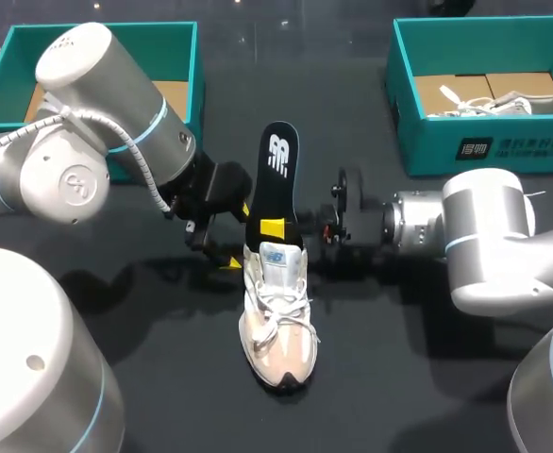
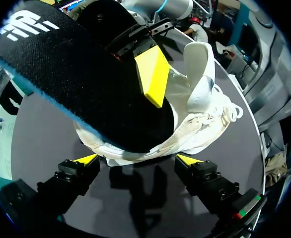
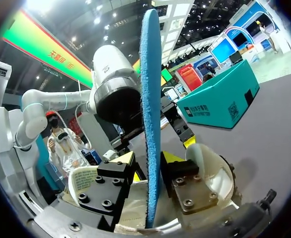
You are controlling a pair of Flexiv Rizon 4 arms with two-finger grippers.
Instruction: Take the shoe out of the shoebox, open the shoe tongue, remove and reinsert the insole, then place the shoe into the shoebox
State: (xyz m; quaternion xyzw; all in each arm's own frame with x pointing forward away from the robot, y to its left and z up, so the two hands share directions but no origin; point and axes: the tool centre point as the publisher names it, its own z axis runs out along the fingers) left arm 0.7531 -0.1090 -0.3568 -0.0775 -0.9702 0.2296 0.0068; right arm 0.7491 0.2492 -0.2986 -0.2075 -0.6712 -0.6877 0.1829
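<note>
1. The shoe [image 1: 276, 321] is lying on the dark table [image 1: 427, 377] between our two arms. Its toe is pointing away from the two green shoeboxes [image 1: 484, 142].
2. The black insole [image 1: 276, 179] is standing up out of the back of the shoe, with its low end inside.
3. We are guessing the insole is thin, light and bendy. It should be held on its two flat faces, low down, so it is not flopping over.
4. We are guessing the shoe is soft and light too, so it may slide. The sides of the heel look like the best place to hold it.
5. Our right gripper [image 3: 148, 171] is pinching the insole, one finger on each flat face, just above the shoe.
6. Our left gripper [image 2: 136, 159] is spread wide and holding nothing. The heel is sitting just ahead of its yellow tips; we cannot tell if they are touching it.
</note>
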